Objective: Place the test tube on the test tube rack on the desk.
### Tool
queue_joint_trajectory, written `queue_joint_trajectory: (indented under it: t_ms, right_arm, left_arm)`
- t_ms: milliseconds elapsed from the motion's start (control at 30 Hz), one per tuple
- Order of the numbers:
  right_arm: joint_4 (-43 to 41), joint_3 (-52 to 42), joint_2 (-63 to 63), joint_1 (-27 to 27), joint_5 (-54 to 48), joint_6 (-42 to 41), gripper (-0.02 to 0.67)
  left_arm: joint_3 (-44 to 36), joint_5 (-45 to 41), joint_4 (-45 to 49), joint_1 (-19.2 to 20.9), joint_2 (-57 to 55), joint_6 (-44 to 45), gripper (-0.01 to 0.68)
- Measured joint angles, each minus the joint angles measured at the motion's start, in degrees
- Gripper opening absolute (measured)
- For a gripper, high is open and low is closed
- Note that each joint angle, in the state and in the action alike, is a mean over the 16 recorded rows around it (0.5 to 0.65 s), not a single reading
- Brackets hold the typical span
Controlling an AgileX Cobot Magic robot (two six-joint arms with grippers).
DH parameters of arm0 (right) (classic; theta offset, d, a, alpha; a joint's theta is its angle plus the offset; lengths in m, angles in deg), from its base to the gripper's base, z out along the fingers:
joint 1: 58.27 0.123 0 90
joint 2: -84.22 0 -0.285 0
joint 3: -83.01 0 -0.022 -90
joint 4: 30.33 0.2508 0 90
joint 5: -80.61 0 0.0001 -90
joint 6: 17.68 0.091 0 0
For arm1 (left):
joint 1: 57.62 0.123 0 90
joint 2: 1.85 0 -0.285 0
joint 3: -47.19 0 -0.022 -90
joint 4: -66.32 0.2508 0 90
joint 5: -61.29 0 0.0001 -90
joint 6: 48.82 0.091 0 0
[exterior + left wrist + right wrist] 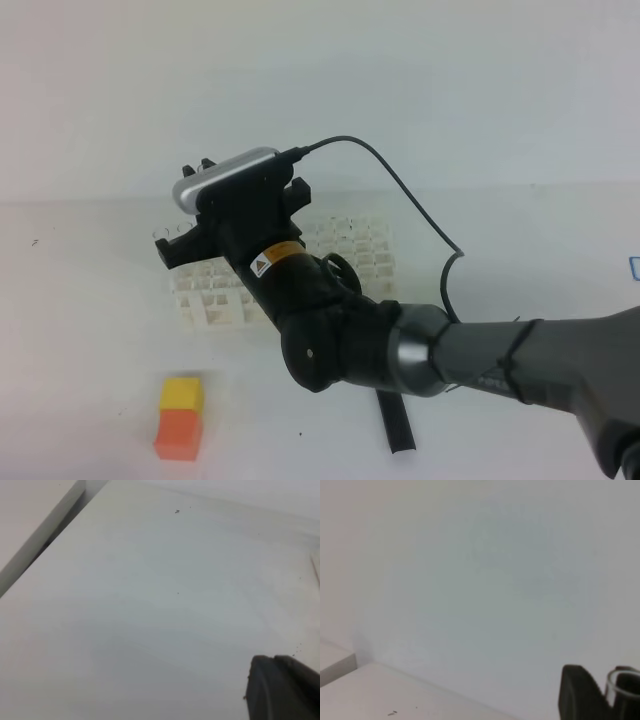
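The right claw [178, 243] hangs over the left end of the rack [350, 250], its jaws partly closed on the tube [623, 682], which is held upright. The left claw [282, 687] is fully closed, empty, above the worktop [150, 605].

Right arm [420, 350]: black jointed housing, grey metal collar, dark grey forearm. Orange-and-white warning label on the wrist. Silver-grey camera mounted on top, black cable looping rearward. Black pincer [175, 245].
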Motion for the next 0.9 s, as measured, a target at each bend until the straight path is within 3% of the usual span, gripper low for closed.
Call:
queue_joint_trajectory:
  t_ms: [900]
  right_arm:
    - [1.70,0.15,-1.63,1.20,-0.16,-2.26,0.117]
  left_arm:
    - [0.03,0.49,-0.59,0.00,-0.16,-2.12,-0.001]
